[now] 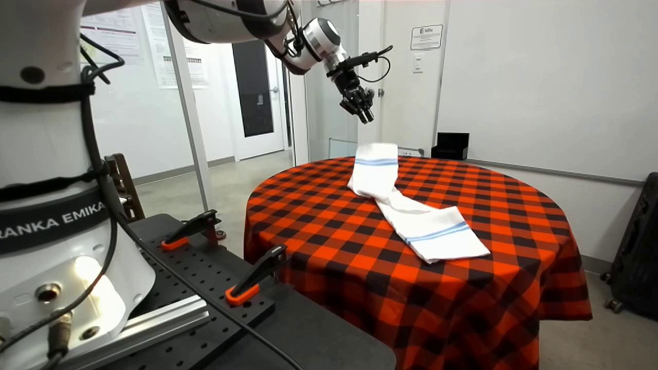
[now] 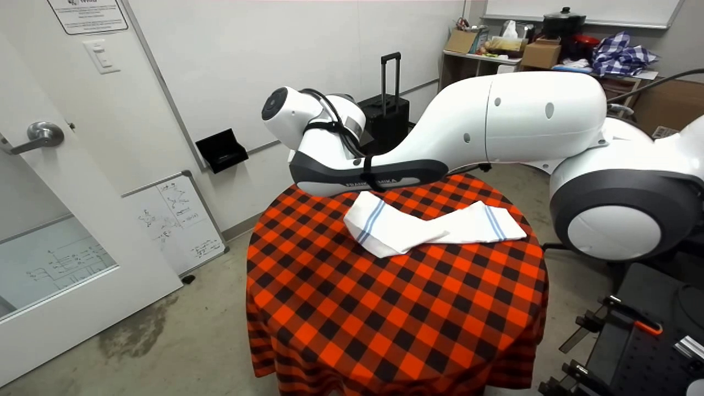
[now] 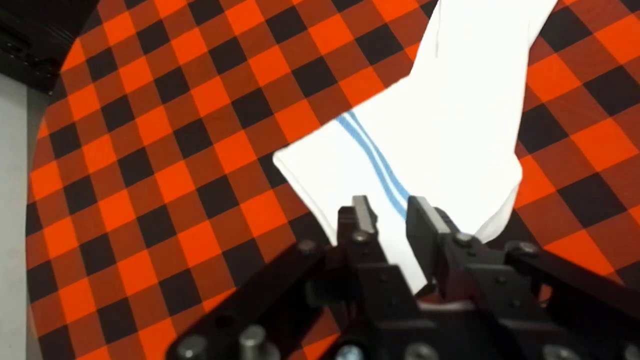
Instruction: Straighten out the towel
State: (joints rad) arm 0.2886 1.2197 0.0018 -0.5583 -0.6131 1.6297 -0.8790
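at the far left of an exterior view stands the robot's white base (image 1: 46,128), with black bands around it, and from it the arm (image 1: 229,28) reaches out to the right. near the base, two black clamps (image 1: 259,270) with orange ends sit on a dark platform (image 1: 318,318). behind them is a door (image 1: 253,118) with a dark pane.

next comes the claw (image 3: 389,215), hanging above the far end of the towel (image 1: 403,208) and apart from it. the wrist view shows it released: its fingers (image 3: 425,225) stand spread, with the towel's white weave and blue stripes visible through the gap.

the towel lies on a red-and-black checked tablecloth (image 1: 308,221) that drapes the round counter (image 1: 519,210). the towel's left part sits toward the far side, where its end shows higher than the counter's rim; the middle narrows into a twisted fold, and the right part angles off toward the front. in both exterior views, a pair of blue stripes crosses it near each end.

farther right are a notice (image 1: 426,37), a small black box (image 1: 451,145), a large whiteboard (image 1: 545,82) and, at the edge, a dark wheeled case (image 1: 632,257) standing on the floor (image 1: 586,341).
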